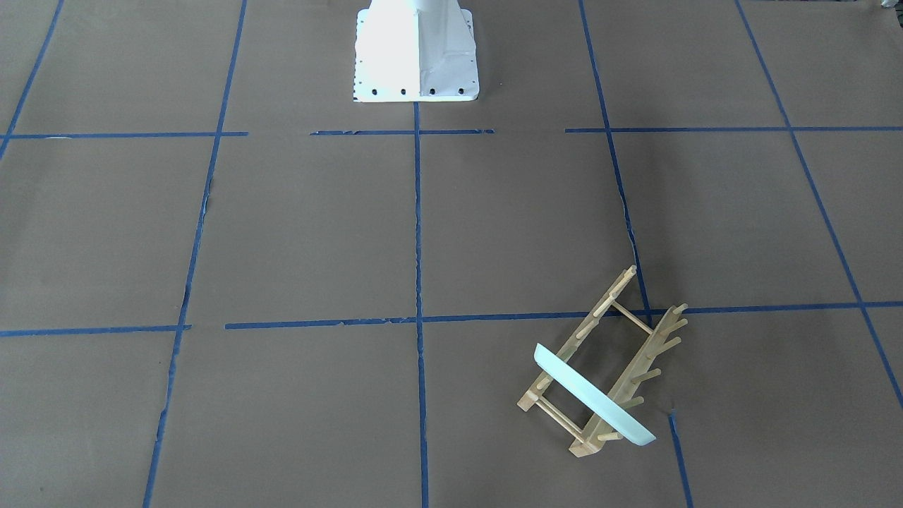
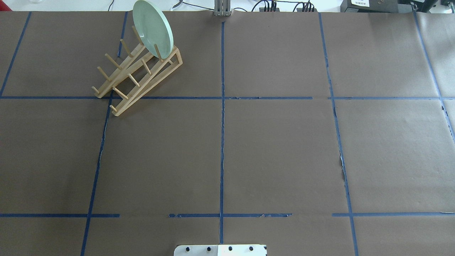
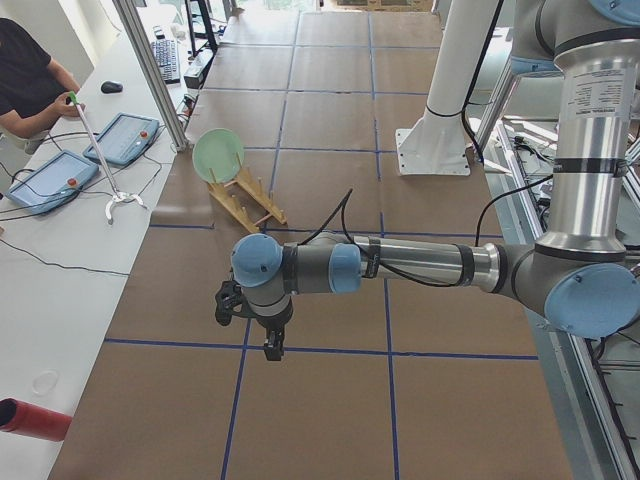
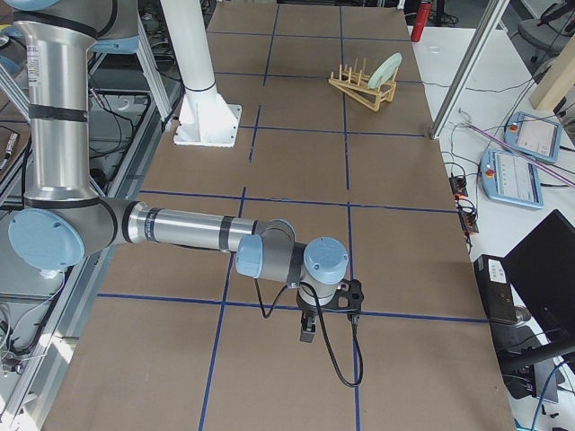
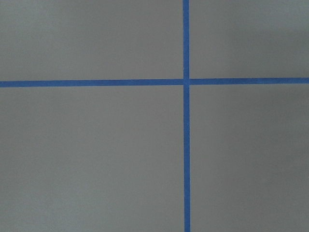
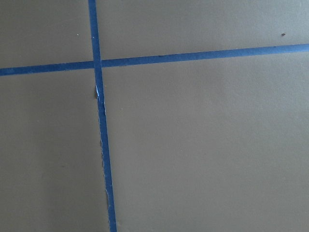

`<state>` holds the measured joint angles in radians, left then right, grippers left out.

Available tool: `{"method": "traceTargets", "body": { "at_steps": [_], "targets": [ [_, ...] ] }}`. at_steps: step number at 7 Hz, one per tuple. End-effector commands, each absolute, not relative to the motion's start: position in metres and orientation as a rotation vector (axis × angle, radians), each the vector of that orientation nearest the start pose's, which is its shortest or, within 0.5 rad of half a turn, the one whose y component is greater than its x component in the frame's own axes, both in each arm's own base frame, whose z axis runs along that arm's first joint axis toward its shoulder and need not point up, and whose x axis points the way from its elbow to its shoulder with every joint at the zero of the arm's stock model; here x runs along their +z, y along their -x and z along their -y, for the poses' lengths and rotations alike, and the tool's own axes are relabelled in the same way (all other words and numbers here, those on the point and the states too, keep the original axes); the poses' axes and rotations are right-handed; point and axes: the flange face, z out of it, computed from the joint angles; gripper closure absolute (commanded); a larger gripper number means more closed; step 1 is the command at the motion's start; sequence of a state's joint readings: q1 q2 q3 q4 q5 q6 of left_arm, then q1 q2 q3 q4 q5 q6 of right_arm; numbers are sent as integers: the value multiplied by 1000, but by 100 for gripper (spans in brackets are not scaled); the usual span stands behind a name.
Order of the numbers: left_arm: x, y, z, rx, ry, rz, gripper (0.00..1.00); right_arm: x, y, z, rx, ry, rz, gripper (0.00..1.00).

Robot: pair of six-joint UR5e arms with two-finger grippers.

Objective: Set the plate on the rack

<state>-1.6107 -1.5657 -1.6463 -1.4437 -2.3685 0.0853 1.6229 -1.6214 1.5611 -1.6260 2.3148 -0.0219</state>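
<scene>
The pale mint-green plate (image 2: 153, 28) stands on edge between the pegs at the far end of the light-wood rack (image 2: 138, 76), at the table's far left. Both also show in the front-facing view, plate (image 1: 592, 395) and rack (image 1: 621, 353). My left gripper (image 3: 272, 345) hangs over the table well short of the rack and shows only in the left side view, so I cannot tell its state. My right gripper (image 4: 307, 328) shows only in the right side view, far from the rack (image 4: 359, 85); I cannot tell its state. Both wrist views show only brown paper and blue tape.
The robot's white base (image 1: 416, 56) stands at the table's near middle edge. Blue tape lines (image 2: 222, 106) grid the brown paper. An operator (image 3: 25, 85) and control tablets (image 3: 125, 140) are at a side table beyond the rack. A red cylinder (image 3: 30, 420) lies there.
</scene>
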Motion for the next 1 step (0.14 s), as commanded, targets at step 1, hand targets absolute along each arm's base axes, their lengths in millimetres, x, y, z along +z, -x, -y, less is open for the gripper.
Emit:
{"method": "traceTargets", "body": {
  "at_steps": [1],
  "targets": [
    [634, 81, 482, 20, 3, -801, 0, 695, -90, 456, 71, 83, 747, 0]
  ]
}}
